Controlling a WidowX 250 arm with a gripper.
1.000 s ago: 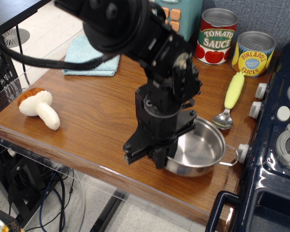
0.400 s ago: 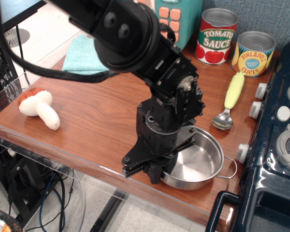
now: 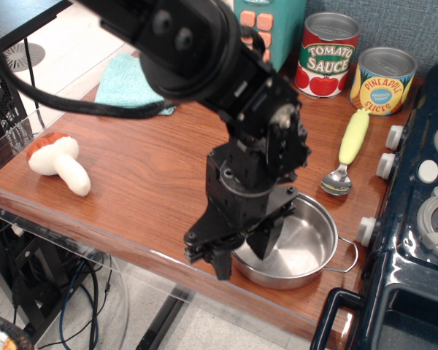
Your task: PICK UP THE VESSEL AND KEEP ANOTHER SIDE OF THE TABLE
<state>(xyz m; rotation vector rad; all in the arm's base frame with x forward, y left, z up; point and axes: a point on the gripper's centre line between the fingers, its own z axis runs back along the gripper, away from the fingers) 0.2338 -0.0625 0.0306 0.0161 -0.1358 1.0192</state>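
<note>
The gripper [image 3: 242,254] has its jaws apart, one inside and one outside the left rim of the pan [image 3: 301,248], which sits near the table's [image 3: 146,175] front edge, so it can probably pinch that thin wall.

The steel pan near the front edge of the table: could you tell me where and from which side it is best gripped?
Grip the steel pan by its thin upright rim, coming from above with one finger inside and one outside. The wire loop handle looks too slim.
</note>
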